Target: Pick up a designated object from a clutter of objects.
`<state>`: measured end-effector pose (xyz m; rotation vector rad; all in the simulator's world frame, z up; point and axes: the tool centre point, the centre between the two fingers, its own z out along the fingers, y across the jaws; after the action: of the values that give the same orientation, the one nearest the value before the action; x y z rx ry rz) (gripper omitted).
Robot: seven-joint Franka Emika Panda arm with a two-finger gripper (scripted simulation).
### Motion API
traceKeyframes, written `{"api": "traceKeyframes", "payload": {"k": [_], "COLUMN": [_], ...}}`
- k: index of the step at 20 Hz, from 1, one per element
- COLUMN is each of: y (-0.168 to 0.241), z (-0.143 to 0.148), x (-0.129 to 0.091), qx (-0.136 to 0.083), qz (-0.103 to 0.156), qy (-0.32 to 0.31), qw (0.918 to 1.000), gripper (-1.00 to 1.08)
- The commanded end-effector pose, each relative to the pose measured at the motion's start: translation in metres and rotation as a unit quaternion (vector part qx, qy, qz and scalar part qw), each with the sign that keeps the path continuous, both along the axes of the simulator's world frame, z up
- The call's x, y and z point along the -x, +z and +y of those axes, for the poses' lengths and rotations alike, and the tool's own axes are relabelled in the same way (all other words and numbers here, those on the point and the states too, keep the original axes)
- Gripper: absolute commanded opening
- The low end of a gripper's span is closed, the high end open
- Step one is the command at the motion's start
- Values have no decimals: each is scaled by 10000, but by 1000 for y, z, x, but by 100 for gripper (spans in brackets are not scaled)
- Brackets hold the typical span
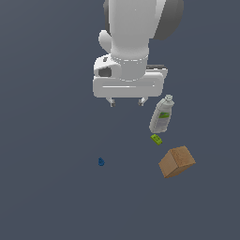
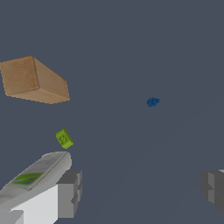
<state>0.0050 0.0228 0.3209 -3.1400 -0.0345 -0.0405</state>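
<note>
The designated object is a tan-brown plain box lying on the dark floor toward the exterior view's right; the wrist view shows the box too. My gripper hangs open and empty above the floor, well behind and to the left of the box. Its grey fingers stand wide apart in the wrist view. The rest of the clutter is a grey-white bottle with a green label, a small green block and a tiny blue object.
The bottle lies close beside one finger in the wrist view, with the green block between it and the box. The blue object sits apart on the plain dark floor.
</note>
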Motion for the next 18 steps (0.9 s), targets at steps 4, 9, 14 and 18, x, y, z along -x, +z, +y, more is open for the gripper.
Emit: {"api": "traceKeyframes", "payload": {"k": [4,9,14,18], "y": [-2,-11,-13,-14], "z": [3,18,20,23], "x": [0,0,1,-3], "qx": [0,-2,-4,1], "qz": [8,44,52,52], "qy": [17,91,100,123], "qw": [10000,9999,9999,9999], "gripper": [100,100,100,100]}}
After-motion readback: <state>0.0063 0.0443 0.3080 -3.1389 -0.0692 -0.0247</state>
